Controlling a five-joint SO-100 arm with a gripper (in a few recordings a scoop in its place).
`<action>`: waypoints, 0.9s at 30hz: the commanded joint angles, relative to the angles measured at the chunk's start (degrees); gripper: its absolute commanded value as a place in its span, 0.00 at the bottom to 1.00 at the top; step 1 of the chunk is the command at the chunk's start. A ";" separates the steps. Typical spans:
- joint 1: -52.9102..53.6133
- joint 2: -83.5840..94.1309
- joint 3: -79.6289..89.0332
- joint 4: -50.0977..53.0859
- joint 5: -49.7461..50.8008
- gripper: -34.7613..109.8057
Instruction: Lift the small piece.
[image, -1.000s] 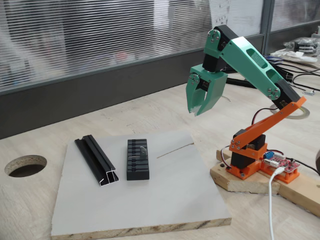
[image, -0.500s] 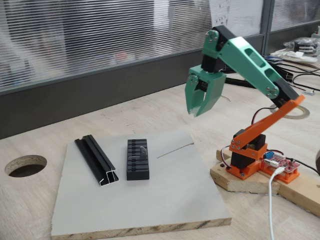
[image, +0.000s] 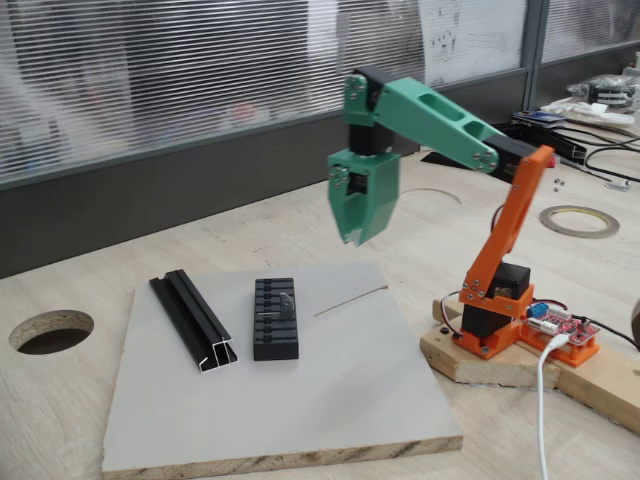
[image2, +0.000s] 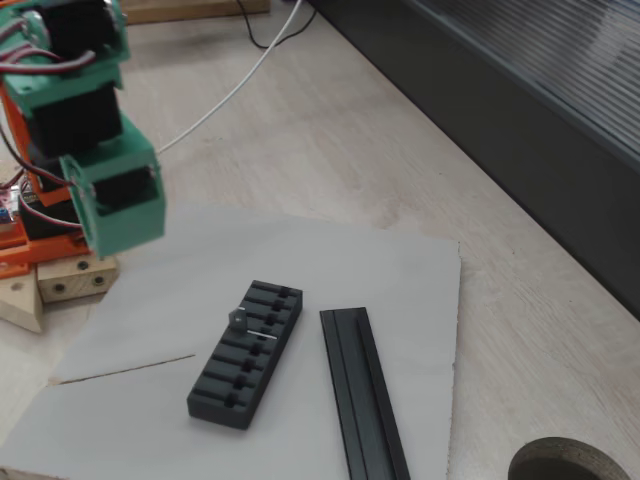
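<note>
1. Pale wood table (image: 300, 215) stood before a window with slatted blinds; one round hole (image: 50, 330) was cut near its left edge in a fixed view.
2. One grey board (image: 300, 400) lay flat on the table and carried the parts.
3. One black ribbed block (image: 275, 319) lay near the board's centre; one long black rail (image: 194, 320) lay beside it toward the board's left edge, apart from it.
4. One small piece (image: 288, 299), silvery-grey, sat on top of the ribbed block toward its far end; also seen at (image2: 239, 319).
5. One thin scored line (image: 350, 299) ran across the board toward its far right corner.
6. One green gripper (image: 353, 238) hung in the air above the board's far edge, well apart from the block, nothing between them. Fingers looked drawn together, holding nothing.
7. Orange arm base (image: 495, 310) sat on a wooden plank (image: 480, 365) off the board's right edge, white cable (image: 545, 420) attached.
</note>
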 joint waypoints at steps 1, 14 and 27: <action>-4.31 -7.03 -7.38 -3.69 -3.16 0.33; -10.72 -12.22 -14.06 -12.13 -45.09 0.33; -10.81 -12.22 -13.97 -12.13 -82.00 0.34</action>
